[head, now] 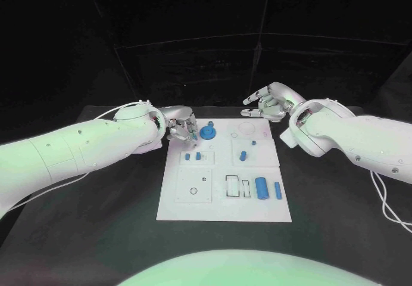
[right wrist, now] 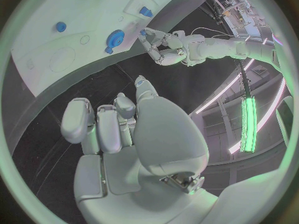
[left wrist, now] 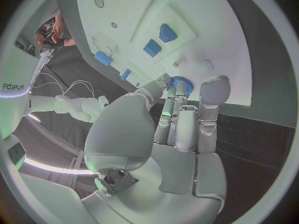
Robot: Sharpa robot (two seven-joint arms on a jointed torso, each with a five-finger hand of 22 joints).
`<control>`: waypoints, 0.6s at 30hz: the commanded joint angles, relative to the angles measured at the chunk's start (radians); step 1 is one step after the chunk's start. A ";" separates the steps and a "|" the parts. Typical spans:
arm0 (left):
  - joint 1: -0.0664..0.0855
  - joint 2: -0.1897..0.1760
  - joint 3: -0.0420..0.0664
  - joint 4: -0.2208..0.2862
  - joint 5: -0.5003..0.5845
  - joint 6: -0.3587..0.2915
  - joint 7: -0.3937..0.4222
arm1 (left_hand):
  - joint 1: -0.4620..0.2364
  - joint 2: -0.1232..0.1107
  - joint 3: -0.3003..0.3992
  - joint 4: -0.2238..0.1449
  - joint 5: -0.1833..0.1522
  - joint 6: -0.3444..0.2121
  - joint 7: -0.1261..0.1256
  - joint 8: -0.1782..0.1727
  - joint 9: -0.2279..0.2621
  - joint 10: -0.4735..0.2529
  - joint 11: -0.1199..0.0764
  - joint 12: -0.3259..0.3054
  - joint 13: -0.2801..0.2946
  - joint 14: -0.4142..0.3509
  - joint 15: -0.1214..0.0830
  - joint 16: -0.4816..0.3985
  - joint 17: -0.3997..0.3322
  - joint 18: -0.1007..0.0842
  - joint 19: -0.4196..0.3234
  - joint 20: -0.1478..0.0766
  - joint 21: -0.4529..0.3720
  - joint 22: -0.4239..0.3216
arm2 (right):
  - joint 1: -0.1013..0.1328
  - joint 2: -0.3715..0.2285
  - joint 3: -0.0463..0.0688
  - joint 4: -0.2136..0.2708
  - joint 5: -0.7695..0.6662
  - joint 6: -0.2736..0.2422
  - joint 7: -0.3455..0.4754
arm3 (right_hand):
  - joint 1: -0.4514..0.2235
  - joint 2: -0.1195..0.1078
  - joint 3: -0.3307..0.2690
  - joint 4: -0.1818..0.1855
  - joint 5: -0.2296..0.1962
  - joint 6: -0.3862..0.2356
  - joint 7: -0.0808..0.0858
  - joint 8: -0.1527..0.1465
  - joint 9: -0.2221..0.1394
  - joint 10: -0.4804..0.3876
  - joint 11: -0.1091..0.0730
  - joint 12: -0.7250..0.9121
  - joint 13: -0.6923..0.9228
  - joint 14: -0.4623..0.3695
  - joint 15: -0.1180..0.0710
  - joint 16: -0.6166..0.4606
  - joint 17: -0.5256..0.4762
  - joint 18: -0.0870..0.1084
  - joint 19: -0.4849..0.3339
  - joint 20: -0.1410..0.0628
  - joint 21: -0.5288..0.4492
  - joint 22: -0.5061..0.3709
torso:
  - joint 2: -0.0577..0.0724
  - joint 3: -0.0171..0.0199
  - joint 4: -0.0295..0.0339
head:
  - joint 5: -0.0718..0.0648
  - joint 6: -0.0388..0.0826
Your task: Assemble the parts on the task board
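The white task board (head: 196, 205) lies in the middle of the black table. A blue gear (head: 207, 132) stands at its far left corner. My left hand (head: 182, 129) hovers just left of that gear with its fingers stretched toward it; in the left wrist view the fingertips (left wrist: 169, 87) reach the gear (left wrist: 182, 82), and in the right wrist view a small gap shows between them. It holds a small blue piece. My right hand (head: 268, 102) floats beyond the board's far right corner, fingers loosely spread and holding nothing.
Two small blue pieces (head: 190, 157) sit in a left recess, two blue pegs (head: 242, 156) in a right recess. A thick blue cylinder (head: 261, 187) and a slimmer one (head: 277, 190) lie at the board's near right. Black table surrounds the board.
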 commanded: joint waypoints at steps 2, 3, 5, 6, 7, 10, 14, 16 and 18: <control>-0.002 -0.001 0.000 -0.005 0.009 0.029 -0.014 | -0.007 -0.004 0.006 -0.001 0.000 -0.002 -0.008 -0.002 0.001 0.004 0.000 -0.005 -0.001 0.022 -0.008 0.003 -0.001 -0.015 0.000 -0.004 0.004 0.002 | 0.002 0.000 0.001 0.001 -0.003 0.000 0.007 | 0.000 0.009 -0.005 -0.001 0.005 0.006 0.001 0.007 -0.001 -0.004 -0.001 0.000 0.000 0.035 -0.007 -0.004 0.001 0.008 -0.002 -0.001 -0.006 -0.001 | 0.000 -0.0001 -0.0007 | 0.002 -0.001; -0.002 0.000 -0.001 -0.007 0.009 0.029 -0.014 | -0.007 -0.004 0.006 -0.001 0.000 -0.002 -0.008 -0.002 0.001 0.004 0.000 -0.005 -0.001 0.022 -0.008 0.003 -0.001 -0.015 0.000 -0.004 0.004 0.002 | 0.002 -0.001 0.001 0.001 -0.003 0.000 0.007 | 0.000 0.009 -0.005 -0.001 0.005 0.006 0.001 0.007 -0.001 -0.004 -0.001 0.000 0.000 0.035 -0.007 -0.004 0.001 0.008 -0.002 -0.001 -0.006 -0.001 | -0.001 0.0004 -0.0013 | 0.003 -0.001; -0.003 0.001 -0.001 -0.012 0.008 0.031 -0.014 | -0.007 -0.004 0.006 -0.001 0.000 -0.002 -0.008 -0.002 0.001 0.004 0.000 -0.005 -0.001 0.022 -0.008 0.003 -0.001 -0.015 0.000 -0.004 0.004 0.002 | 0.002 -0.001 0.001 0.002 -0.003 0.000 0.007 | 0.000 0.009 -0.005 -0.001 0.005 0.006 0.001 0.007 -0.001 -0.004 -0.001 0.000 0.000 0.035 -0.007 -0.004 0.001 0.008 -0.002 -0.001 -0.006 -0.001 | -0.001 0.0004 -0.0012 | 0.003 -0.001; -0.004 0.003 -0.001 -0.014 0.008 0.032 -0.014 | -0.007 -0.004 0.006 -0.001 0.000 -0.002 -0.008 -0.002 0.001 0.004 0.000 -0.005 -0.001 0.022 -0.008 0.003 -0.001 -0.015 0.000 -0.004 0.004 0.002 | 0.002 -0.001 0.001 0.002 -0.003 0.000 0.007 | 0.000 0.009 -0.005 -0.001 0.005 0.006 0.001 0.007 -0.001 -0.004 -0.001 0.000 0.000 0.035 -0.007 -0.004 0.001 0.008 -0.002 -0.001 -0.006 -0.001 | 0.000 0.0005 -0.0015 | 0.003 -0.001; -0.004 0.004 -0.001 -0.016 0.007 0.034 -0.013 | -0.007 -0.004 0.006 -0.001 0.000 -0.002 -0.008 -0.002 0.001 0.004 0.000 -0.005 -0.001 0.022 -0.008 0.003 -0.001 -0.015 0.000 -0.004 0.004 0.002 | 0.002 -0.001 0.001 0.002 -0.003 0.000 0.007 | 0.000 0.009 -0.005 -0.001 0.005 0.006 0.001 0.007 -0.001 -0.004 -0.001 0.000 0.000 0.035 -0.007 -0.004 0.001 0.008 -0.002 -0.001 -0.006 -0.001 | 0.000 0.0006 -0.0018 | 0.003 -0.001; -0.007 0.012 -0.002 -0.027 0.007 0.040 -0.012 | -0.007 -0.004 0.006 -0.001 0.000 -0.002 -0.008 -0.002 0.001 0.004 0.000 -0.005 -0.001 0.022 -0.008 0.003 -0.001 -0.015 0.000 -0.004 0.004 0.002 | 0.002 -0.001 0.001 0.002 -0.003 0.000 0.008 | 0.000 0.009 -0.005 -0.001 0.005 0.006 0.001 0.007 -0.001 -0.004 -0.001 0.000 0.000 0.035 -0.007 -0.004 0.001 0.008 -0.002 -0.001 -0.006 -0.001 | 0.001 0.0004 -0.0019 | 0.002 0.000; -0.009 0.021 -0.002 -0.037 0.007 0.044 -0.009 | -0.007 -0.005 0.006 -0.002 0.000 -0.002 -0.008 -0.003 0.001 0.005 0.000 -0.006 -0.002 0.022 -0.008 0.003 -0.001 -0.015 0.000 -0.004 0.004 0.002 | 0.002 0.000 0.001 0.002 -0.003 0.000 0.008 | 0.000 0.009 -0.005 -0.001 0.005 0.006 0.001 0.007 -0.001 -0.004 -0.001 0.000 0.000 0.035 -0.007 -0.004 0.001 0.008 -0.002 -0.001 -0.006 -0.001 | 0.001 -0.0004 -0.0022 | 0.002 -0.001; -0.011 0.025 -0.003 -0.043 0.007 0.044 -0.008 | -0.007 -0.005 0.006 -0.002 0.000 -0.002 -0.008 -0.003 0.001 0.005 0.000 -0.006 -0.002 0.022 -0.008 0.003 -0.001 -0.015 0.000 -0.004 0.004 0.002 | 0.002 0.000 0.001 0.002 -0.003 0.000 0.008 | 0.000 0.009 -0.005 -0.001 0.005 0.006 0.001 0.007 -0.001 -0.004 -0.001 0.000 0.000 0.035 -0.007 -0.004 0.001 0.008 -0.002 -0.001 -0.006 -0.001 | 0.001 0.0004 -0.0026 | 0.002 -0.001; -0.012 0.029 -0.003 -0.048 0.007 0.045 -0.008 | -0.007 -0.005 0.006 -0.002 0.000 -0.002 -0.008 -0.003 0.001 0.005 0.000 -0.006 -0.002 0.022 -0.008 0.003 -0.001 -0.015 0.000 -0.004 0.004 0.002 | 0.002 0.000 0.001 0.003 -0.003 0.000 0.008 | 0.000 0.009 -0.005 -0.001 0.005 0.006 0.001 0.007 -0.001 -0.004 -0.001 0.000 0.000 0.035 -0.007 -0.004 0.001 0.008 -0.002 -0.001 -0.006 -0.001 | 0.001 0.0008 -0.0024 | 0.002 -0.002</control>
